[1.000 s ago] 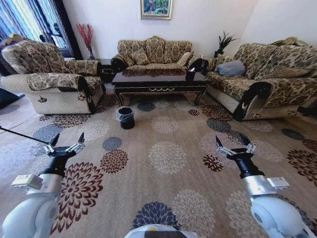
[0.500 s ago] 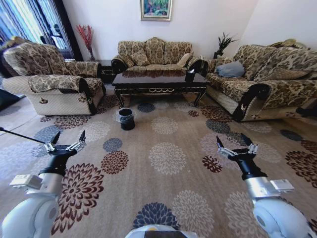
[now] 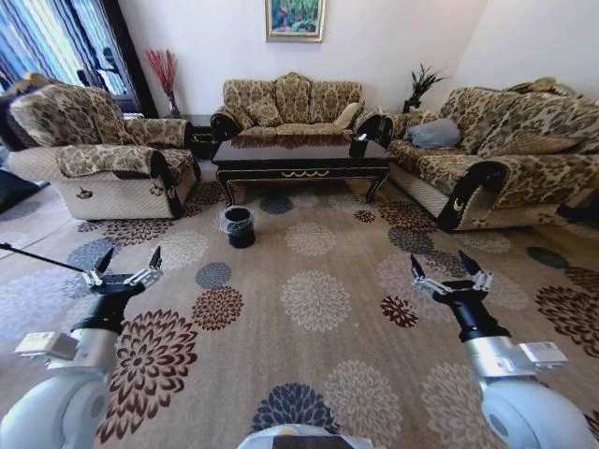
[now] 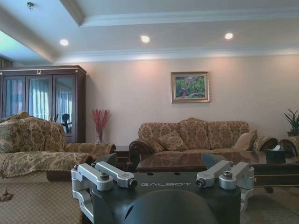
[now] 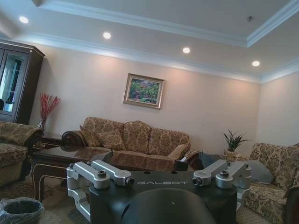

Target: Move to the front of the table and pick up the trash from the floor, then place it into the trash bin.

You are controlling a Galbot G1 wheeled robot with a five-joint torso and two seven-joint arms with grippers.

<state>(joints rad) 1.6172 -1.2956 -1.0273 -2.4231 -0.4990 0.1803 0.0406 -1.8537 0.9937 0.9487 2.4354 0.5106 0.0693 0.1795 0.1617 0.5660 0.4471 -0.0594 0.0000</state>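
Observation:
The dark glossy table stands ahead across the flowered carpet floor; it also appears in the left wrist view as the table. The small black trash bin with its clear liner sits on the carpet before the table's left end, and the right wrist view catches the bin too. The trash is out of view. My left gripper and right gripper are both held low over the near carpet, open and holding nothing.
Patterned sofas ring the table: an armchair on the left, a sofa behind, and a long sofa on the right. A small black tissue box sits on the table's right end. Wide open carpet lies between me and the table.
The whole picture has shifted a little, so the camera has moved. The right arm now sits slightly farther right in the view. Both grippers stay open.

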